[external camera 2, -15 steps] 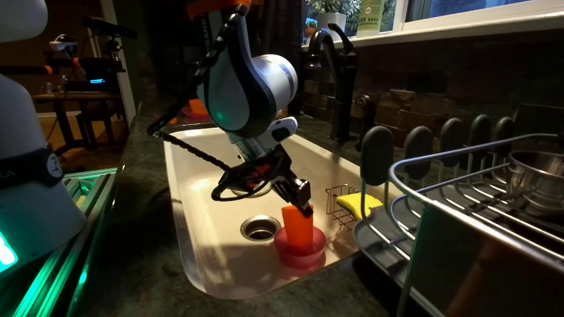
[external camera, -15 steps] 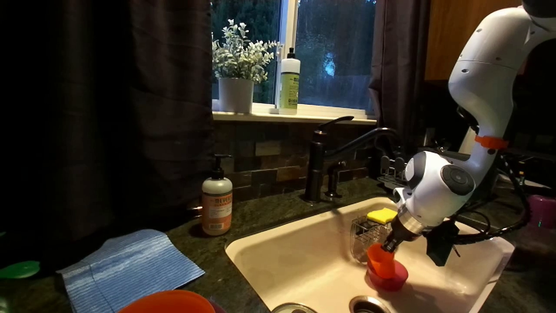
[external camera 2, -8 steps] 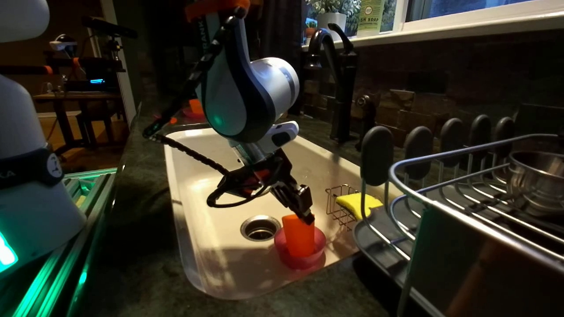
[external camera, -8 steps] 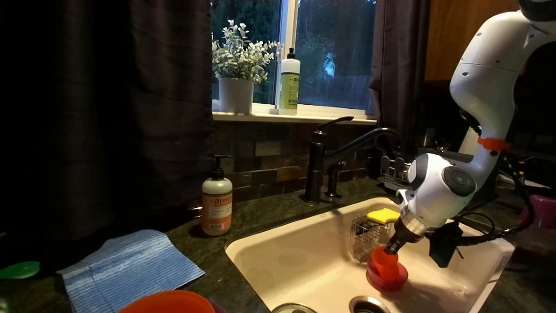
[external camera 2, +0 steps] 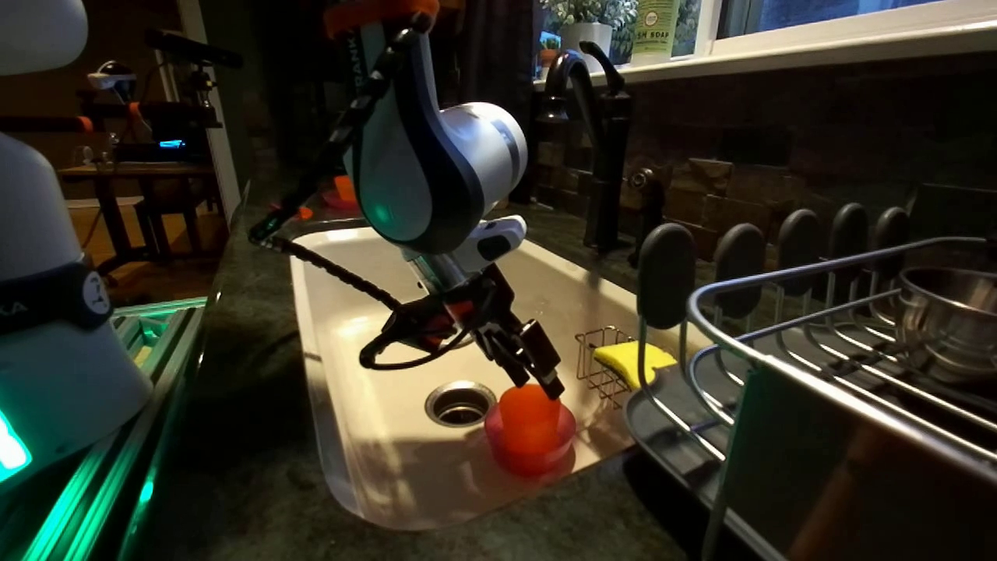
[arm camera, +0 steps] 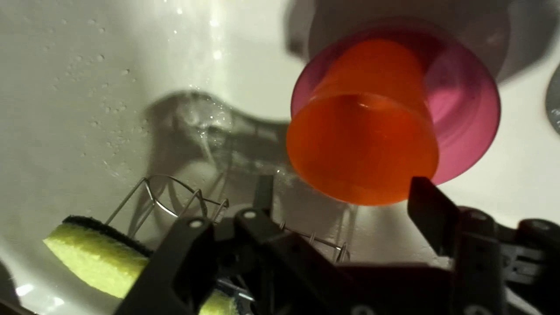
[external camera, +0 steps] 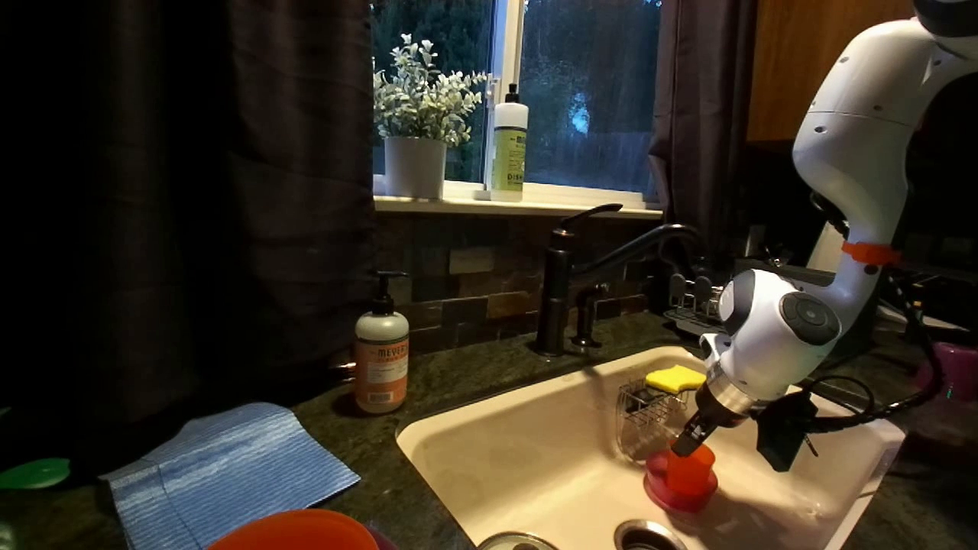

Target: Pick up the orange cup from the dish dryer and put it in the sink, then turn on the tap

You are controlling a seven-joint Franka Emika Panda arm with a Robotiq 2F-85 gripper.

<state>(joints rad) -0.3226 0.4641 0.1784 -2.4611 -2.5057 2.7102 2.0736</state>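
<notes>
Inside the sink (external camera: 527, 451), orange cup (arm camera: 372, 127) stands ungripped by the end effector (arm camera: 342, 190)

On the sink's floor sits one pink bowl (arm camera: 463, 118), with the single cup mouth up within it. At the cup's rim, the end effector's two fingers (arm camera: 431, 212) are spread wide, holding nothing; one overlaps the rim in the wrist view, and whether they touch cannot be told.

The step in hand looks like the release. Done well, it means backing straight out, fingers wide, and clearing the rim before any swing; light plastic would probably tip. The tap (external camera: 558, 298)'s lever (external camera: 592, 215), just beside the sink, should come only after.

Counted: one tap; one sponge (external camera 2: 632, 362) and one wire caddy (external camera: 642, 416) inside the sink; one dish dryer (external camera 2: 678, 444) just beside it, bearing at least one metal bowl (external camera 2: 950, 319); two pump bottles (external camera: 382, 367), the nearer to the sink on the worktop (external camera: 458, 387).
</notes>
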